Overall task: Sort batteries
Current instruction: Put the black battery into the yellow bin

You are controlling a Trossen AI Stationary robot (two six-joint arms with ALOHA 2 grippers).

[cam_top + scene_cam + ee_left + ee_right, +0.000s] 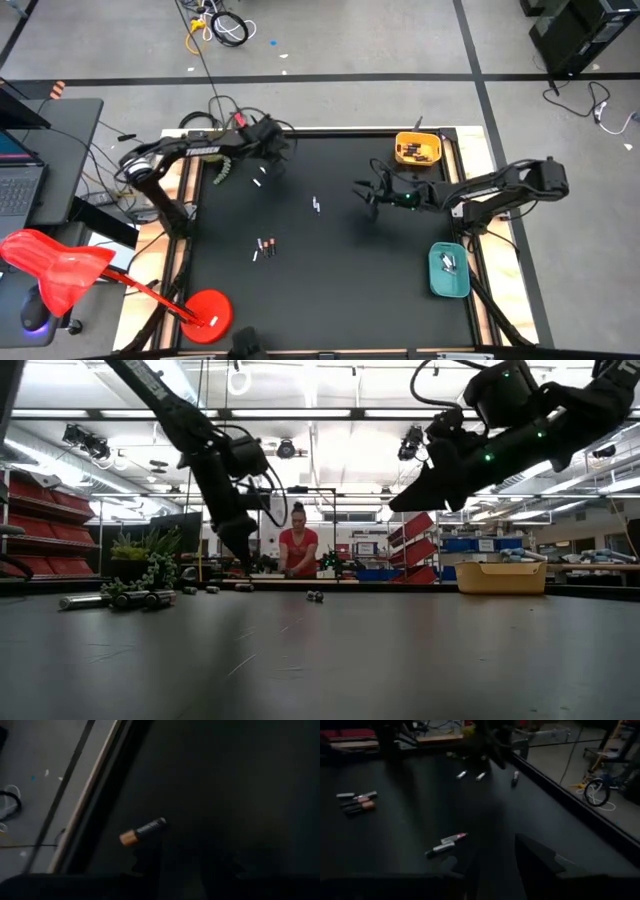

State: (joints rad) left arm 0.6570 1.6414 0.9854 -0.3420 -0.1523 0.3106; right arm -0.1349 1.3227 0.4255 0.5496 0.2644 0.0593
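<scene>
Several batteries lie loose on the black bench (330,290), which I use as landmark: a pair (316,205) near its centre, a small cluster (266,246) toward its near-left part, and one copper-tipped cell (142,830) by its far-left edge, just ahead of the left gripper (268,150). The yellow tray (417,149) at the bench's far-right corner and the teal tray (448,270) at its near-right edge each already hold some cells. The right gripper (368,196) hovers right of bench centre, above the surface, with the central pair (446,843) ahead of it. Whether either set of jaws is parted or closed I cannot tell; nothing appears held. I judge these cells light, rigid, and smooth-skinned, so prone to roll or squirt sideways on the flat bench. I would take each across its middle, jaws set square to its long axis, closing gently so it cannot spin out.
</scene>
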